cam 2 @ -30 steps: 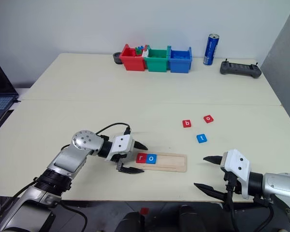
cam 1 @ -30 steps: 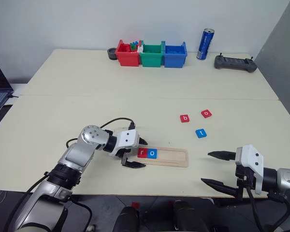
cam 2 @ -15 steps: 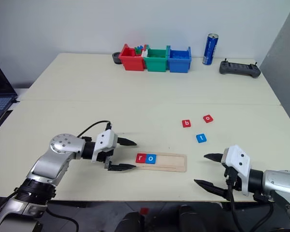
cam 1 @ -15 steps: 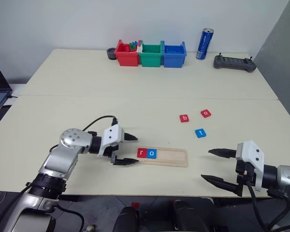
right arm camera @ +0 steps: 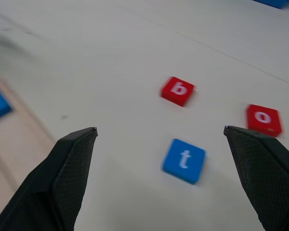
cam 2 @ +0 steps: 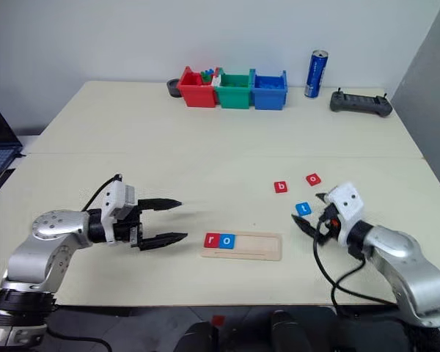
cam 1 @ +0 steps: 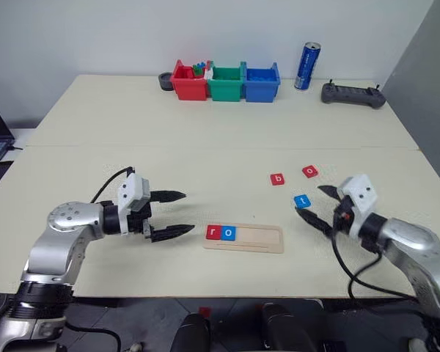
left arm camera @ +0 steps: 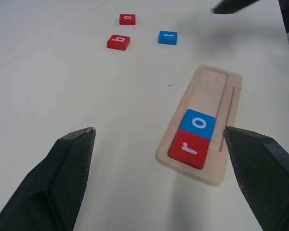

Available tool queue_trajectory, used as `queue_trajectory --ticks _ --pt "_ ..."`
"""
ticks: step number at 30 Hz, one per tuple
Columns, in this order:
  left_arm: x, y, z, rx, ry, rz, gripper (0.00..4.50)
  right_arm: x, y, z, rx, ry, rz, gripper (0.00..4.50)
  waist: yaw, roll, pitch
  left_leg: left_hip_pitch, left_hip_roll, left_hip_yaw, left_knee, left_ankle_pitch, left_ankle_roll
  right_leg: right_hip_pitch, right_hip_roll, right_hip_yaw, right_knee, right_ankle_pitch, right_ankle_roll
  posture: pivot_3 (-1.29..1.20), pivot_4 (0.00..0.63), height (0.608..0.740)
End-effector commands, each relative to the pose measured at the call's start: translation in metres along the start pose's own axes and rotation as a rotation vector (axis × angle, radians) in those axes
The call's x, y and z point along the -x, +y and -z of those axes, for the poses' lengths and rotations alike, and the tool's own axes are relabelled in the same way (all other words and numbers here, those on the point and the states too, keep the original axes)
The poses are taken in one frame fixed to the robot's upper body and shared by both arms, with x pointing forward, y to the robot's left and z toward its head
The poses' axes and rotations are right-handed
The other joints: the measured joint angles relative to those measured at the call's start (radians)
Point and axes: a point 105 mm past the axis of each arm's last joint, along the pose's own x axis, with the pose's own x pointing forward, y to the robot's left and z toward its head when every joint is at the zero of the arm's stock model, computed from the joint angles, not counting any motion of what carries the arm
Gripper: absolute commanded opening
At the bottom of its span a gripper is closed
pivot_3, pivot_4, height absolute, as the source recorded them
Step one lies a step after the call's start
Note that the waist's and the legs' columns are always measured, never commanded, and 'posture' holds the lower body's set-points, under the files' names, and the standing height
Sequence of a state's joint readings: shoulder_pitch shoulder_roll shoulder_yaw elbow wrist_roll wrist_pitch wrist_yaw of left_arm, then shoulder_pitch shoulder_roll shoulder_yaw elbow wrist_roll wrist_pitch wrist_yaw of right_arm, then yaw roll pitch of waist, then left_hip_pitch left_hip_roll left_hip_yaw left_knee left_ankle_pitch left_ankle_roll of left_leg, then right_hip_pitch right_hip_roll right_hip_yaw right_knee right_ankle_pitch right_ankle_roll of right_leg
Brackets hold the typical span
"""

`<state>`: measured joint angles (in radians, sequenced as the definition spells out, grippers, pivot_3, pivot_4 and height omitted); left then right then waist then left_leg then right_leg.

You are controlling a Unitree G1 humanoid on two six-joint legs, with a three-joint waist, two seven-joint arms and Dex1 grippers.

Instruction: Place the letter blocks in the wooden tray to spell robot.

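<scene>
Both end effectors are held wide apart and empty. Left end effector (cam 1: 170, 213) is pointed sideways at the wooden tray (cam 1: 244, 239), where red r (cam 1: 213, 232) and blue o (cam 1: 229, 233) are laid near the tabletop's front edge. Right end effector (cam 1: 317, 203) is reached toward blue t (cam 1: 301, 200).

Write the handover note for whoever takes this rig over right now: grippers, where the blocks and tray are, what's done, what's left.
Left gripper: open, empty, hovering beside the tray's left end.
Right gripper: open, empty, close to the blue t block on the table.
Wooden tray: near the front edge of the table, holding the red r block and blue o block in its two leftmost slots.
Red b block and red o block: loose on the table beyond the tray.
Done: r, o.
Left: place b, o, t, in that order, after them.
</scene>
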<state>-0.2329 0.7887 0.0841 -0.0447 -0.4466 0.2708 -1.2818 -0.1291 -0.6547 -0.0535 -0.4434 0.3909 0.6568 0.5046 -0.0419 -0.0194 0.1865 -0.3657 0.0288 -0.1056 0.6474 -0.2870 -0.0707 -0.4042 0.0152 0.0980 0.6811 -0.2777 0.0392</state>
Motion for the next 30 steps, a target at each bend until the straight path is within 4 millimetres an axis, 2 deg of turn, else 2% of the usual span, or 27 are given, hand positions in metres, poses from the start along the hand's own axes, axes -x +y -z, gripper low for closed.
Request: queue_trajectory --ticks 1,4,7,13,15,19,21,24,30 --pt "0.007 -0.007 -0.013 -0.072 -0.006 0.041 4.46 -0.016 -0.007 -0.012 0.029 -0.035 0.054 4.50 -0.001 0.000 0.000 0.000 0.000 0.000 0.000 0.000 0.000 0.000 0.000 0.000 0.000 0.000 0.000 0.00 0.150 0.740" --pt "0.004 -0.011 -0.016 -0.089 0.008 0.069 4.46 -0.035 -0.007 -0.019 0.004 -0.053 0.079 4.50 -0.004 0.000 0.000 0.000 0.000 0.000 -0.001 0.000 0.000 -0.001 0.000 -0.001 0.000 0.000 -0.001 0.00 0.150 0.740" --pt "-0.003 -0.020 -0.024 -0.097 -0.003 0.097 4.46 -0.054 -0.003 -0.018 -0.050 -0.017 0.102 4.50 -0.009 0.000 0.000 -0.001 0.000 0.000 -0.001 0.000 0.000 -0.001 0.000 -0.001 0.000 0.000 -0.001 0.00 0.150 0.740" --pt "-0.005 -0.024 -0.031 -0.117 0.017 0.101 4.46 -0.071 0.004 -0.018 -0.084 0.006 0.157 4.50 -0.012 0.000 0.000 -0.001 0.000 -0.001 -0.002 0.000 0.000 -0.001 0.000 -0.001 0.000 0.000 -0.001 0.00 0.150 0.740" --pt "-0.006 -0.024 -0.033 -0.119 0.019 0.095 4.46 -0.066 0.010 -0.022 -0.052 0.009 0.132 4.50 -0.012 0.000 0.000 -0.001 0.000 -0.001 -0.002 0.000 0.000 -0.001 0.000 -0.001 0.000 0.000 -0.001 0.00 0.150 0.740" --pt "-0.006 -0.024 -0.030 -0.132 0.041 0.094 4.46 -0.046 0.003 -0.028 -0.067 0.036 0.146 4.50 -0.012 0.001 0.001 -0.001 0.000 -0.001 -0.002 0.000 0.000 -0.001 0.000 -0.001 0.000 0.000 -0.001 0.00 0.150 0.740" --pt "-0.007 -0.024 -0.027 -0.125 0.039 0.096 4.46 -0.033 0.002 -0.026 -0.073 0.066 0.142 4.50 -0.011 0.001 0.001 -0.001 0.000 -0.001 -0.002 0.000 0.000 -0.001 0.000 -0.001 0.000 0.000 -0.001 0.00 0.150 0.740" --pt "-0.009 -0.024 -0.024 -0.120 0.034 0.100 4.46 -0.018 0.012 -0.017 -0.072 0.125 0.109 4.50 -0.010 0.001 0.001 -0.002 0.000 -0.002 -0.002 0.000 0.000 -0.001 0.000 -0.002 0.000 0.000 -0.001 0.00 0.150 0.740" --pt "-0.012 -0.025 -0.018 -0.121 0.020 0.105 4.46 -0.010 0.009 -0.008 -0.152 0.148 0.175 4.50 -0.020 0.001 0.001 -0.001 0.000 -0.001 -0.002 0.000 0.000 -0.001 0.000 -0.001 0.000 0.000 -0.001 0.00 0.150 0.740"
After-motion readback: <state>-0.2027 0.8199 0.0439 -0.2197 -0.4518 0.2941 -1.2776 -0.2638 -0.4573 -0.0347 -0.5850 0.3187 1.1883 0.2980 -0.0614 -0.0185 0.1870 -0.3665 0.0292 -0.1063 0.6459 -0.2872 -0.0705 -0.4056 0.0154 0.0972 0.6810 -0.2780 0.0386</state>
